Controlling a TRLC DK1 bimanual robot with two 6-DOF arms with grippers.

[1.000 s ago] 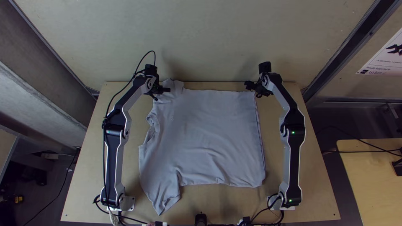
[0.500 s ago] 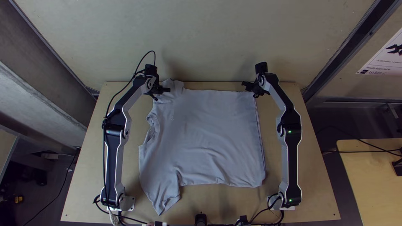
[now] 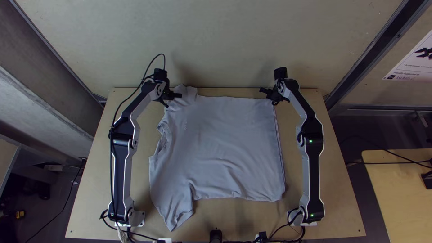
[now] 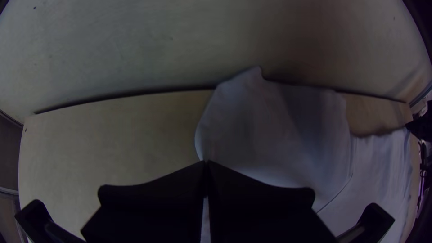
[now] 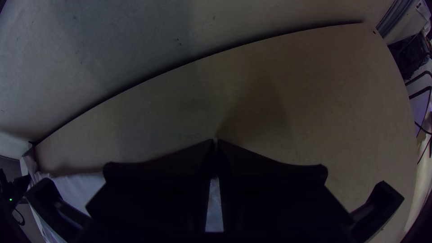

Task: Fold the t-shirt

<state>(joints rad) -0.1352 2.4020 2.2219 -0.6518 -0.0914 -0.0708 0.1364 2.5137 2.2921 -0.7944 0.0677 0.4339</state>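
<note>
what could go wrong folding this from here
The left gripper is shut at the far sleeve's edge, so it might hold too little cloth. The right gripper has bare table ahead of its shut tips, so it may miss the hem. The near sleeve sticks out and could bunch in the fold.

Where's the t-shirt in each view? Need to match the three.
Top view: t-shirt lying flat mid-table, between the arms.
Left wrist view: its sleeve, just past the fingertips of the left gripper.
Right wrist view: a patch of its body, beside the fingers of the right gripper.
Shared landmark: table's far edge, bowed in both wrist views.
</note>
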